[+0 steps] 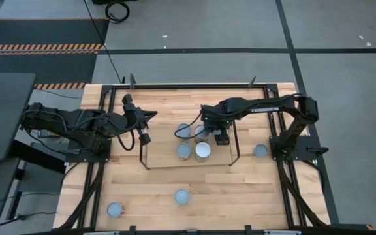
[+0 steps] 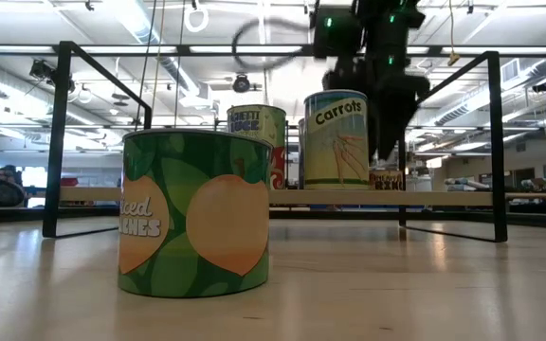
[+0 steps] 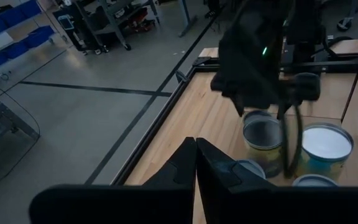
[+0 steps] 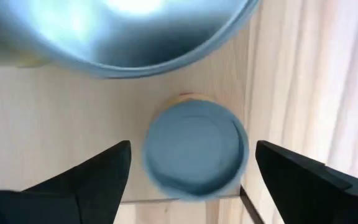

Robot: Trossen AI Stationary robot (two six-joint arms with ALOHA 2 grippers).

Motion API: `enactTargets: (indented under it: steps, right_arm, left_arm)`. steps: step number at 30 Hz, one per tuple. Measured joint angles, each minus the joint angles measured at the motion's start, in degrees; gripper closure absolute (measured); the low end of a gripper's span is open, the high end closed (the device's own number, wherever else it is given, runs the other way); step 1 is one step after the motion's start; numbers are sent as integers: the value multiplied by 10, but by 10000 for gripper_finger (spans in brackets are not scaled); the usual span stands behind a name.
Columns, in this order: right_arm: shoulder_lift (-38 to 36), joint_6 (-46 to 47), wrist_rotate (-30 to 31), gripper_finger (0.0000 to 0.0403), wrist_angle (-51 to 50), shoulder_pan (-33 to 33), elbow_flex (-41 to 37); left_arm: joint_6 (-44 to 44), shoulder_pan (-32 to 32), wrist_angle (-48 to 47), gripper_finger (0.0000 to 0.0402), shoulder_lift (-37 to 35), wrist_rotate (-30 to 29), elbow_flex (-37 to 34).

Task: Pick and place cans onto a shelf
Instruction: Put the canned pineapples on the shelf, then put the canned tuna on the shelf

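Observation:
The shelf (image 1: 158,160) stands mid-table with several cans on its light wood top. My right gripper (image 4: 192,149) hangs open above it, pointing down. Its fingers stand on either side of a short grey-lidded can (image 4: 194,152) without touching it. That can (image 2: 387,178) rests on its base near the shelf's edge, beside the tall Carrots can (image 2: 335,137), whose lid (image 4: 123,31) shows close by. Three more cans (image 1: 184,151) (image 1: 183,130) stand on the shelf. My left gripper (image 1: 152,115) waits shut, above the shelf's left end.
Three cans stand on the table: a green peach-labelled one (image 2: 195,213) near the front middle (image 1: 181,196), one at the front left (image 1: 115,209), one right of the shelf (image 1: 260,151). Black rails (image 1: 194,85) frame the table.

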Motion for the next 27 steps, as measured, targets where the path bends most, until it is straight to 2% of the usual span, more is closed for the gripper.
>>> enactTargets:
  steps: [5,8,17,24,27]
  right_arm:
    - [-52,10,67,51,-27,24,42]
    - [-91,26,84,50,-36,34,59]
    - [-242,99,94,50,-103,62,60]
    - [-317,192,94,50,-213,65,54]
    - [-338,222,69,50,-236,65,25]
  left_arm:
    - [0,0,0,385,0,0,0]
    - [0,0,0,385,0,0,0]
    - [0,0,0,385,0,0,0]
    - [0,0,0,382,0,0,0]
    - [0,0,0,382,0,0,0]
